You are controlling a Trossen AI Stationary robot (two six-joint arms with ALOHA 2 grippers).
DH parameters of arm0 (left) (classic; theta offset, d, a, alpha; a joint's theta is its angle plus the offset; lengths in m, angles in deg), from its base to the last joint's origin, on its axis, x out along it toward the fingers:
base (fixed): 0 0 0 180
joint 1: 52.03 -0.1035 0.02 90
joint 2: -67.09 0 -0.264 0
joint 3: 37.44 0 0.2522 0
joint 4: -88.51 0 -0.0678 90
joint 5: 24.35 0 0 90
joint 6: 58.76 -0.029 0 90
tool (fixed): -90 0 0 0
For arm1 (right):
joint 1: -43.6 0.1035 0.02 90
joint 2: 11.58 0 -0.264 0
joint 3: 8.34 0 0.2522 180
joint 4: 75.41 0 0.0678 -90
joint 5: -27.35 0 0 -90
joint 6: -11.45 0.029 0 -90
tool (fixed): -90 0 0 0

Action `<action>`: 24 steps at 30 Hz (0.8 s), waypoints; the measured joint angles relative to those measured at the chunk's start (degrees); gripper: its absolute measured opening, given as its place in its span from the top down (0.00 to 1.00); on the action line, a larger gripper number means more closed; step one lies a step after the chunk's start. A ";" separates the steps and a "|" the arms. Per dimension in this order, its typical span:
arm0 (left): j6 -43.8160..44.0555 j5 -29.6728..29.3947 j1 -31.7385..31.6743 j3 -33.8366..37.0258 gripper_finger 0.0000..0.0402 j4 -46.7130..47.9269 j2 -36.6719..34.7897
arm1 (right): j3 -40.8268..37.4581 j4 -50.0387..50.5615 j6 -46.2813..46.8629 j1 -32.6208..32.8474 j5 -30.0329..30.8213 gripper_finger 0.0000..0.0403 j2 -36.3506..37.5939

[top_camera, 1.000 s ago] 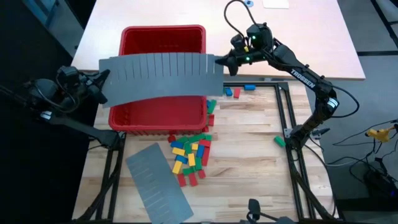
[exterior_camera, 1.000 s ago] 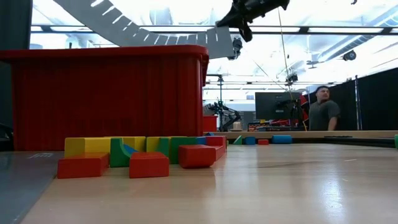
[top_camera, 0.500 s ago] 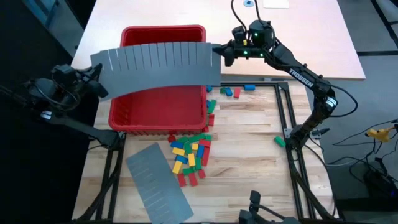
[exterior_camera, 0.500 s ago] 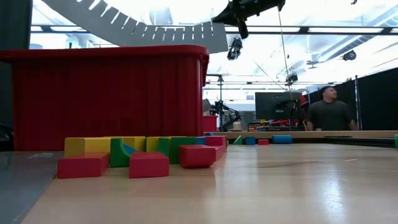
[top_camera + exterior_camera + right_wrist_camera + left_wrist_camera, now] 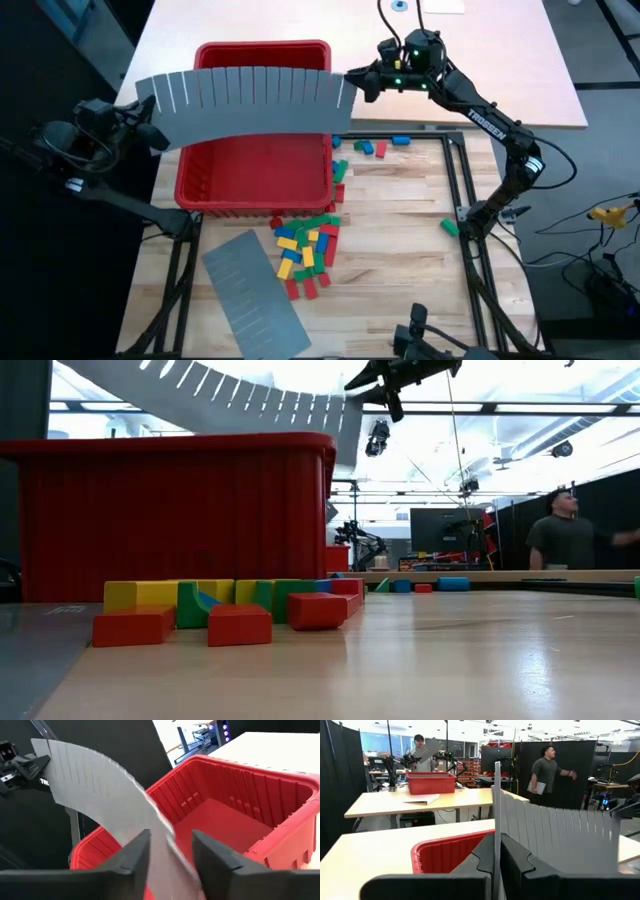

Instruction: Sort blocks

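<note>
Grey slotted panel (image 5: pixel 248 104) held above red bin (image 5: pixel 255 175): left claw (image 5: pixel 150 128) clamps one end, right claw (image 5: pixel 352 84) open around the other.

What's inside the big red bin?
The red bin looks empty: the high and right wrist views show only bare red floor. The grey slotted panel, held above it by the left gripper, hides its far part.

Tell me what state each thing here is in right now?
Left tool: shut on the long grey panel's end.
Right tool: open around its other end.
Long grey panel: held up, bowed, above the bin.
Red bin: empty inside.
Blocks: scattered on the table.
Second grey panel: lying flat.
</note>
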 joint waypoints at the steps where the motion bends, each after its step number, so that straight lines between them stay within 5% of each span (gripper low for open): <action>1: -1.01 -0.20 0.00 0.00 1.00 -1.01 -0.08 | 0.00 -0.04 0.00 -0.15 -0.01 0.60 0.11; 8: -7.83 -1.61 -0.02 0.00 1.00 -6.82 -0.39 | 0.00 0.15 0.04 -0.21 -0.01 0.44 0.27; 24: -8.01 -0.89 -0.02 0.26 1.00 -7.93 1.30 | 0.00 0.18 -0.02 -0.23 0.06 0.52 0.27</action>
